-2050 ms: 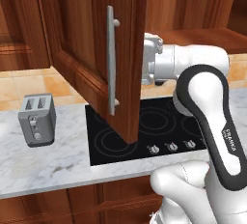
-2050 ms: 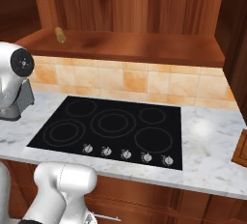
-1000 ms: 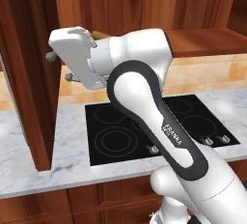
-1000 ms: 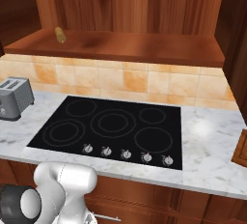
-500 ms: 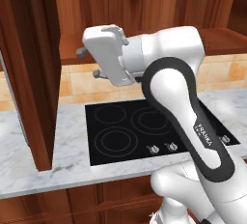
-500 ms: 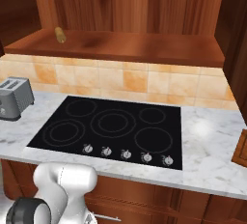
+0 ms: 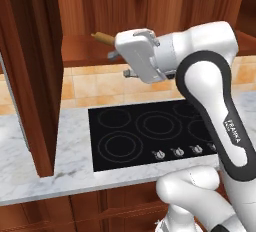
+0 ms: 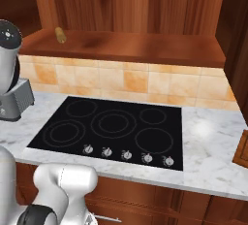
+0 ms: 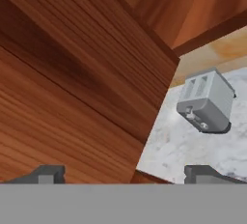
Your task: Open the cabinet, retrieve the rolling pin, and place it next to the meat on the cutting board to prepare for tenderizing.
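— So what stood on the left?

— The cabinet (image 7: 32, 76) door hung swung out on the left, seen edge-on, reaching down close to the marble counter (image 7: 65, 156). From the hand camera its wood grain took up most of the picture, with a grey toaster (image 9: 206, 101) on the counter beyond the door's edge.

— And inside the cabinet?

— The rolling pin (image 7: 103, 38) lay on the open shelf (image 8: 145, 47), towards its left end. From the right base camera only its tan end (image 8: 60, 35) showed, small, near the shelf's left side.

— Where was the end effector?

— The end effector (image 9: 125, 172) was up in front of the shelf, just right of the rolling pin, not touching it as far as could be told. Its fingers (image 9: 47, 174) stood spread wide with nothing between them.

— And below?

— The black stovetop (image 8: 116, 129) sat in the counter under the shelf, a row of knobs (image 8: 127, 155) along its front edge. The toaster was at the left edge in the right base camera, partly behind the arm (image 7: 215, 111).
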Tool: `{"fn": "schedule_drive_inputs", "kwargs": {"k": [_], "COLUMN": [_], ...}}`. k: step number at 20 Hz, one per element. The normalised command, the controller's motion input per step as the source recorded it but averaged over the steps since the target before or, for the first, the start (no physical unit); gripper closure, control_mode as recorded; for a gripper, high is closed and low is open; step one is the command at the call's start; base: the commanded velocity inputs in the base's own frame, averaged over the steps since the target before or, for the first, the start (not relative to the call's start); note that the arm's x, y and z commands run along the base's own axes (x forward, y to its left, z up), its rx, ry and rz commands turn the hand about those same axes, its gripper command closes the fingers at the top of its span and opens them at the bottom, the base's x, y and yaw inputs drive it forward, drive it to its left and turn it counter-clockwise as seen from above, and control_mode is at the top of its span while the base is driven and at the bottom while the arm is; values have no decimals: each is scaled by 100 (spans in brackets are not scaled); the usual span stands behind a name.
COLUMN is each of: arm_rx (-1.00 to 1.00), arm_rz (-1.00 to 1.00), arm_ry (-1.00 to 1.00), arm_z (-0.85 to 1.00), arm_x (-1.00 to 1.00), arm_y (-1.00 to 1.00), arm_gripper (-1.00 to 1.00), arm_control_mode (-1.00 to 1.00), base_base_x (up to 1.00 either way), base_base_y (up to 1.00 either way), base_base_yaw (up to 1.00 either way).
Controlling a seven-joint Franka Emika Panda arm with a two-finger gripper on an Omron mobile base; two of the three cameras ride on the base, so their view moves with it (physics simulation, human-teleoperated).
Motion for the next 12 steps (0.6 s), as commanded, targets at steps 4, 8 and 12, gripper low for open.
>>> {"fn": "schedule_drive_inputs", "kwargs": {"k": [4, 8, 12], "arm_rx": [-22, -27, -28], "arm_rz": [0, -1, -9], "arm_ry": [0, -5, -17], "arm_z": [14, 18, 3], "arm_x": [33, 5, -1], "arm_y": [-50, -48, -41], "arm_gripper": [-100, -100, -100], "arm_control_mode": [-100, -100, -100], "base_base_x": [0, 0, 0], "base_base_y": [0, 0, 0], "base_base_yaw": [0, 0, 0]}}
